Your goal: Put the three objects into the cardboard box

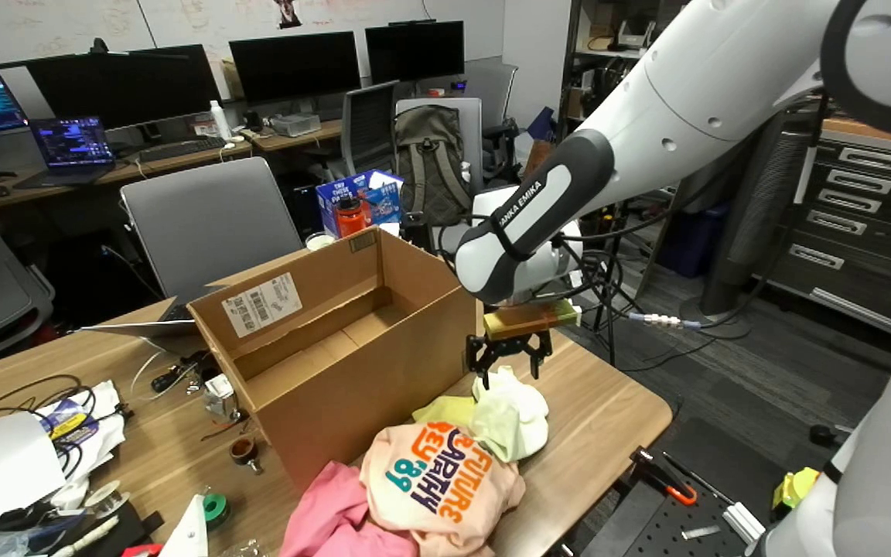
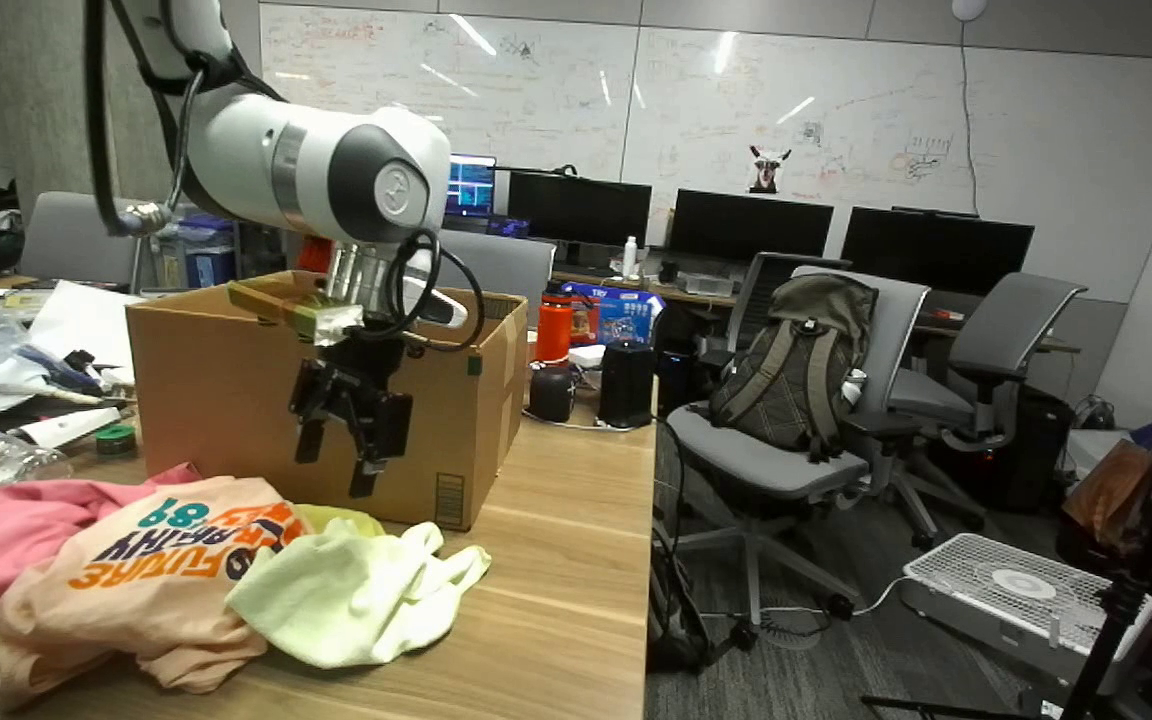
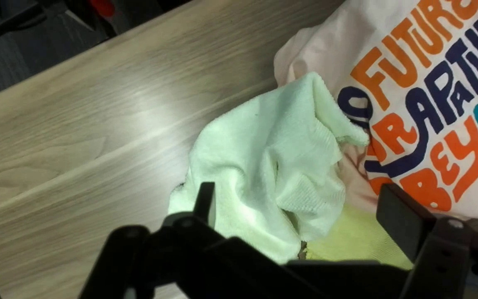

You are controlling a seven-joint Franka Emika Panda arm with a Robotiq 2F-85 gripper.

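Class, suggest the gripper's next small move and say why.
Probably lower the gripper toward the pale cloth: the jaws stand open and empty, and the wrist view shows them flanking much of that cloth, which lies outside the cardboard box.

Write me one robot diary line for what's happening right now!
gripper: open, above pale cloth | peach lettered cloth and pink cloth: beside cardboard box | packed: none of these three cloths yet

The cardboard box (image 1: pixel 368 391) was matt, the pale cloth (image 3: pixel 247 174) fuzzy and ribbed, the printed peach cloth (image 1: pixel 442 483) smooth, the pink cloth (image 1: pixel 337 522) matt. The wood-grained worktop (image 3: pixel 77 166) shone faintly; the hand (image 1: pixel 510 379), dimly lit, seemed plastic.
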